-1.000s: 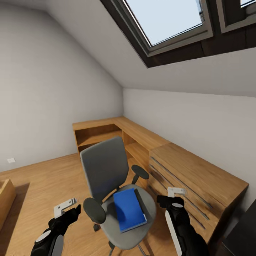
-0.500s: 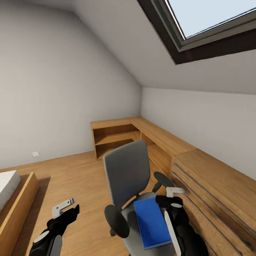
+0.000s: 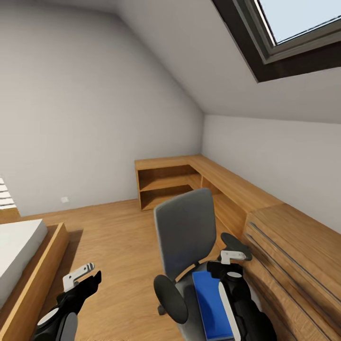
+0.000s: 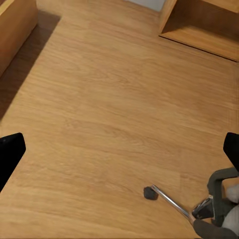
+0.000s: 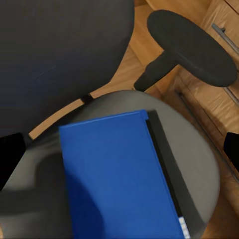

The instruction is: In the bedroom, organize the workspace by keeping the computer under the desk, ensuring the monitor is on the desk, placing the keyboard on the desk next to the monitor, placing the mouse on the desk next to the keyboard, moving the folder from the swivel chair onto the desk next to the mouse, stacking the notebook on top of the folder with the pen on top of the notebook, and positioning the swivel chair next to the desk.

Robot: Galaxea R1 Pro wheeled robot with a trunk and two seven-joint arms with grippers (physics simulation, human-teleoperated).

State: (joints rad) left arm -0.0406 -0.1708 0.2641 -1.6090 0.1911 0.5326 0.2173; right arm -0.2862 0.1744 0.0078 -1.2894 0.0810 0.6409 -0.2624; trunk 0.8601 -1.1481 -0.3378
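**Folder waiting on the chair seat**

At lower right of the head view, the folder [image 3: 212, 303] lies flat on the swivel chair [image 3: 185, 237]. The right tool [image 3: 234, 256] hovers above, spread open; the left tool [image 3: 78, 276] is open too. A clumsy descent could roll the chair or push the folder off.

We stand in an attic bedroom [image 3: 94, 118]: sloped ceiling with a skylight [image 3: 293, 23], a wood-framed bed [image 3: 23, 255], light wood floor [image 3: 113, 237], corner shelves [image 3: 166, 184] and a swivel chair [image 3: 184, 232].
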